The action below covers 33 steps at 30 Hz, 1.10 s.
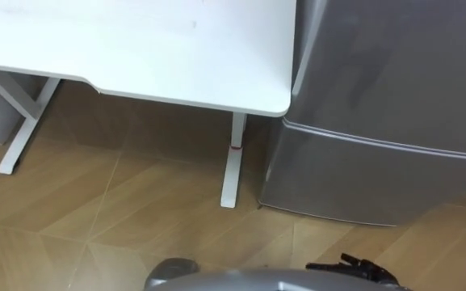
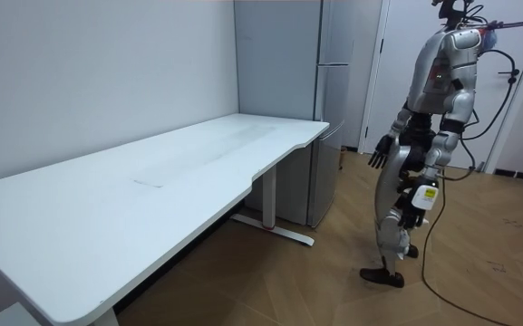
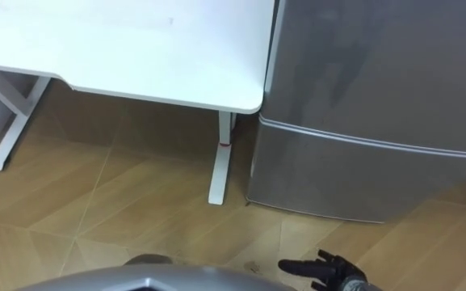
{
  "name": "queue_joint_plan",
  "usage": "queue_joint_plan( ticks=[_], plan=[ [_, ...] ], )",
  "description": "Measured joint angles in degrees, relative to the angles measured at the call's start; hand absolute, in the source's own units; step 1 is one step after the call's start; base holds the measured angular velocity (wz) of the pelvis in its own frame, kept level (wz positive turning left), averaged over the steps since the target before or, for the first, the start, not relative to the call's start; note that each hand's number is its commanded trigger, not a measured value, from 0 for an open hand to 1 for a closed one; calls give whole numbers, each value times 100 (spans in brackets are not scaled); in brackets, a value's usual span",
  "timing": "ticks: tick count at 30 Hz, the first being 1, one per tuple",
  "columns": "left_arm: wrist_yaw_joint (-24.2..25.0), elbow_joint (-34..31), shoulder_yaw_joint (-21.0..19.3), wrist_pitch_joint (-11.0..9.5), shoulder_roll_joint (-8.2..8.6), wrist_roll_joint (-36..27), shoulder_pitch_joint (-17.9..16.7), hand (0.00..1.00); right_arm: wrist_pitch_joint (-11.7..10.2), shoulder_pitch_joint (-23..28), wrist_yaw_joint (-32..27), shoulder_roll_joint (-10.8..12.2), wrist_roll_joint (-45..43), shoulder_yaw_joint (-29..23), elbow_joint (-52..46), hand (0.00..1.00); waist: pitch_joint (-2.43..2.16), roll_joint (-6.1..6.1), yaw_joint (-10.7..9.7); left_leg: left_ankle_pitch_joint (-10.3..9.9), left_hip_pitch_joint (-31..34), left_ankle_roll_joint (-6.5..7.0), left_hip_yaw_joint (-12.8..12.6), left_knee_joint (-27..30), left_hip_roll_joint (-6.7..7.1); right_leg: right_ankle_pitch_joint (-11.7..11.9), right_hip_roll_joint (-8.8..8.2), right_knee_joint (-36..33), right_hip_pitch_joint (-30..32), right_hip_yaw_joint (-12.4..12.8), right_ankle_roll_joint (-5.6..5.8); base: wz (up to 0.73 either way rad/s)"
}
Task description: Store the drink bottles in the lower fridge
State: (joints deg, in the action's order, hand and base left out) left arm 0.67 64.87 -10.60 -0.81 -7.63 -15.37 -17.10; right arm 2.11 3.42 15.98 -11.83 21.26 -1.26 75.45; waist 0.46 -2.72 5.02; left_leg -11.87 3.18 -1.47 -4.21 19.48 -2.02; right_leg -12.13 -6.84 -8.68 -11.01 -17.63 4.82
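Observation:
A tall grey fridge (image 1: 378, 73) stands against the wall right of the white desk. Its upper door and its lower door (image 1: 362, 182) are both closed, with a seam between them. I see no drinks on the desk or the floor. My right hand (image 1: 354, 267) shows at the bottom edge in front of the lower door, dark fingers spread and straight, holding nothing and well short of the door. In the room view I stand on the wooden floor about a step from the fridge (image 2: 329, 109), right hand (image 2: 381, 154) held forward, left hand (image 2: 421, 195) hanging by my hip.
The long white desk (image 1: 176, 56) runs to the fridge's left, its corner almost touching the fridge side. A white desk leg (image 1: 233, 162) stands close to the fridge's lower corner. A white door (image 2: 406, 54) is behind me in the room view.

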Motion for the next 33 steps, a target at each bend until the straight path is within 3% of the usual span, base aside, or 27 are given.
queue_joint_plan(
  ticks=[9, 14, 19, 23, 33],
  plan=[
    [10, 167, -38, 9, -9, 513, 20, 0, 43, 61, -14, 26, -150, 0, 6, 0, 1, -54, -21, 0, 16, 0, 21, 18, 0, -4, 10, 7, 1, 28, 0, 0],
    [5, 201, -31, 111, -24, 1194, 125, 0, 39, 194, 31, 46, -148, -11, 5, 0, 2, -31, -31, 0, 15, 0, 21, 27, -1, -4, 12, 2, 0, 37, -1, 0],
    [-4, 204, 93, 135, -92, 1843, 174, 0, -28, 267, 22, 51, -84, -71, -2, 0, 2, -26, -193, 0, 3, 0, -5, 3, -1, -4, 18, 11, 13, 128, -1, -2],
    [-1, 197, 137, 136, -99, 1972, 295, 0, -142, 343, 49, 57, 18, -67, 12, 0, 2, -28, -241, 0, 0, 0, -27, -13, 3, -7, 17, 22, 23, 175, -2, -2],
    [-27, 179, 179, 177, -103, 1966, 409, 0, -109, 470, 169, 111, 647, -142, 79, 0, -29, -32, -391, 0, 32, -1, -55, -33, 10, -13, 11, 48, 90, 190, -5, -1]
  ],
)
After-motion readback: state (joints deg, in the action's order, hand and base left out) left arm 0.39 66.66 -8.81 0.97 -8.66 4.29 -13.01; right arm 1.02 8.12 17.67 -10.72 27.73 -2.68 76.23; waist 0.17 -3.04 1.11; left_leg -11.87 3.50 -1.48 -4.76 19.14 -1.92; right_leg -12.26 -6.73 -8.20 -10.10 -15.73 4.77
